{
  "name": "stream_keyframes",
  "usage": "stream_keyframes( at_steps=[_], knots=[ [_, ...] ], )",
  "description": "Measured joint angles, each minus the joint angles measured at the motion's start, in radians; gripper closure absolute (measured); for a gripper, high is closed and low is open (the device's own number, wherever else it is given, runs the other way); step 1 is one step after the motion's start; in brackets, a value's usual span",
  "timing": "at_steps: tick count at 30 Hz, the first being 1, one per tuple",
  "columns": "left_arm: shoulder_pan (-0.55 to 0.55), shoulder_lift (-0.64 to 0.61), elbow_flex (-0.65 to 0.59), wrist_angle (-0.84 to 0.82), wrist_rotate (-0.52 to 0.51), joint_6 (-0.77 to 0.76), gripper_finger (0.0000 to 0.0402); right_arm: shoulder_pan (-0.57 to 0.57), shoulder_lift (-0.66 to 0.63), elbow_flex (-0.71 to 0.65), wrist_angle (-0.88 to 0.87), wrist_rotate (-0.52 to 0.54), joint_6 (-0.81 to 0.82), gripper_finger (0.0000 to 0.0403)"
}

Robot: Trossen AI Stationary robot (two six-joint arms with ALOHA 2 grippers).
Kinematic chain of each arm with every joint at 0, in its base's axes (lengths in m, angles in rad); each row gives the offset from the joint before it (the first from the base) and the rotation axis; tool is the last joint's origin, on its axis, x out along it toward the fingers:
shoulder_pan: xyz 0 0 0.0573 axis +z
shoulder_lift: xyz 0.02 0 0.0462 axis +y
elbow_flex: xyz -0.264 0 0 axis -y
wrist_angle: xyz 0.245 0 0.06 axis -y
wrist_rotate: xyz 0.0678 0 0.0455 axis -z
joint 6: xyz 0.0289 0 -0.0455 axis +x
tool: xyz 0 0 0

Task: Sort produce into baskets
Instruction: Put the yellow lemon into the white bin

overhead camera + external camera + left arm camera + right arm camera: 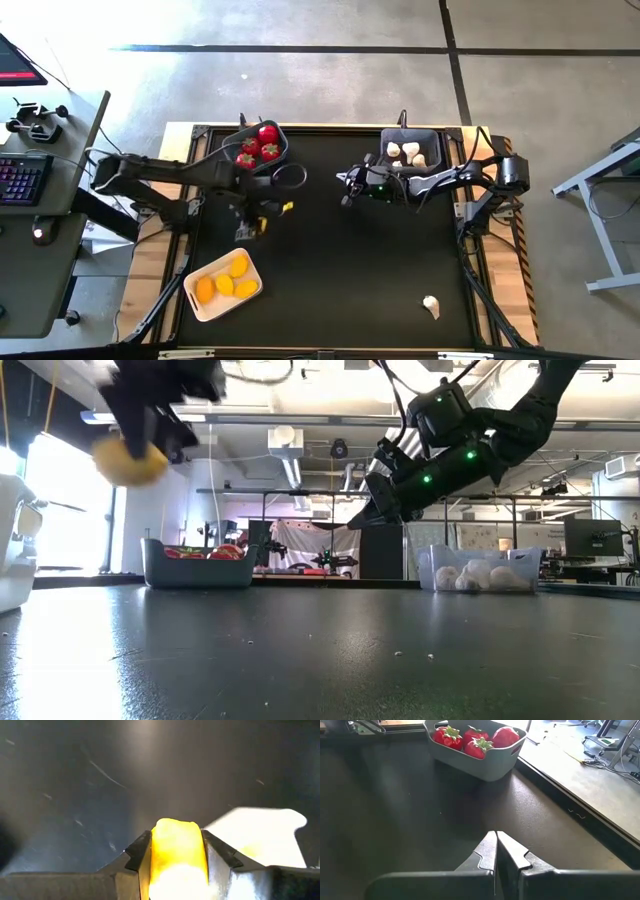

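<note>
Between left gripper (pixel 176 857) fingers (pixel 137 855): yellow lemon (pixel 176 845), clamped.

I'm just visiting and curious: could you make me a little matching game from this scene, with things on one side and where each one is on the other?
Things:
1. red pieces
2. whitish bulbs
3. lemon held by the left gripper
4. lone bulb

Places:
A. on the bare table, by its near right corner
B. in the rounded grey-blue bin
C. up in the air, off the table
D. in the dark rectangular bin

Pairs: 1-B, 2-D, 3-C, 4-A
</note>
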Motion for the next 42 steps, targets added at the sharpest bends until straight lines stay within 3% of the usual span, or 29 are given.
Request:
stream_keyframes(
  at_steps=[10,15,21,34,42],
  knots=[
    [-0.321,-0.096,0.031,-0.098,0.017,-0.348,0.0294,0.0,0.0,0.0,-0.002,0.0,0.0,0.0403],
    [-0.475,-0.121,-0.044,-0.034,0.009,-0.553,0.0294,0.0,0.0,0.0,-0.008,0.0,0.0,0.0403],
    [-0.619,-0.12,-0.152,0.135,0.011,-0.668,0.0295,0.0,0.0,0.0,-0.023,0.0,0.0,0.0403],
    [-0.761,-0.12,-0.359,0.512,0.058,-0.952,0.0296,0.001,0.0,0.0,-0.052,0.0,-0.001,0.0403],
    [-0.809,-0.118,-0.416,0.547,0.048,-1.086,0.0296,0.001,0.0,0.0,-0.053,0.0,-0.026,0.0403]
  ],
)
